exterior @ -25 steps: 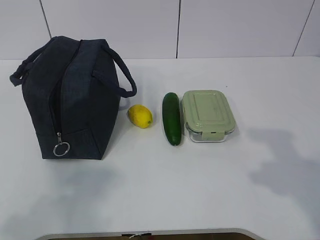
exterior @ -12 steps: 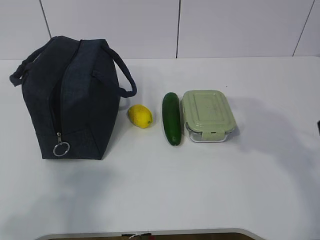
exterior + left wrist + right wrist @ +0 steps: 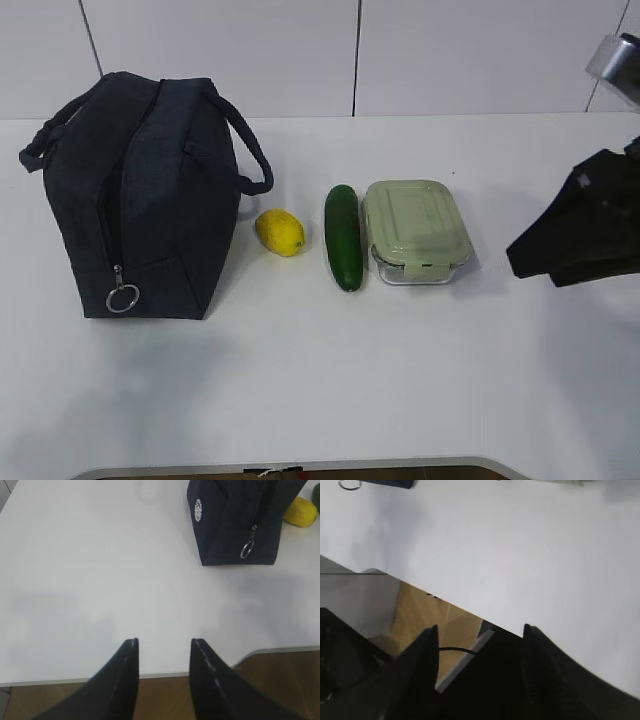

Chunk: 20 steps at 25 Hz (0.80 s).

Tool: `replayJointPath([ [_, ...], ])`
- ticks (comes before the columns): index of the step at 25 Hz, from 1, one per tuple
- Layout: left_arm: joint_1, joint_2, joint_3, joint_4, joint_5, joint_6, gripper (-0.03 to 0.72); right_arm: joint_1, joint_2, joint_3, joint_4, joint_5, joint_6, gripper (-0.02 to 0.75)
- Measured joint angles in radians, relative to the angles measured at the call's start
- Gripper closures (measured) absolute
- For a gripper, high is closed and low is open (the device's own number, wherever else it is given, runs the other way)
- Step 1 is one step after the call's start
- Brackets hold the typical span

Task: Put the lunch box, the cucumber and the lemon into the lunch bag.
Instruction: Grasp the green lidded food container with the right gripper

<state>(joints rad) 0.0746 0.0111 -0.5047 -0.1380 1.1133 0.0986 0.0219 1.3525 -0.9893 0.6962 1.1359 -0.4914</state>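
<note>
The navy lunch bag stands at the left, zipped shut, with its ring pull hanging low at the front. The yellow lemon, the dark green cucumber and the lunch box with its pale green lid lie in a row to the bag's right. My right gripper hovers to the right of the lunch box, apart from it, and it is open and empty in the right wrist view. My left gripper is open and empty over the table's front edge, well short of the bag and the lemon.
The white table carries nothing else. Its front edge runs just behind my left fingertips, with brown floor below. A white panelled wall rises behind the table.
My right arm has come into the exterior view from the right edge and now hangs beside the lunch box. The bag, lemon, cucumber and lunch box have not moved.
</note>
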Motion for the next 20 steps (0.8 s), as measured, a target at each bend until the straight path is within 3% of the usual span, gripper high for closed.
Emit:
replayJointPath([
  [6, 0.000, 0.000, 0.000, 0.000, 0.000, 0.000, 0.446, -0.013, 0.071, -0.011, 0.114, 0.062, -0.125, 0.311],
  [12, 0.000, 0.000, 0.000, 0.000, 0.000, 0.000, 0.446, -0.176, 0.136, -0.093, 0.259, 0.071, -0.191, 0.311],
  [15, 0.000, 0.000, 0.000, 0.000, 0.000, 0.000, 0.446, -0.233, 0.175, -0.149, 0.277, 0.071, -0.199, 0.311],
  [20, 0.000, 0.000, 0.000, 0.002, 0.000, 0.000, 0.446, -0.243, 0.271, -0.238, 0.283, 0.071, -0.201, 0.311],
])
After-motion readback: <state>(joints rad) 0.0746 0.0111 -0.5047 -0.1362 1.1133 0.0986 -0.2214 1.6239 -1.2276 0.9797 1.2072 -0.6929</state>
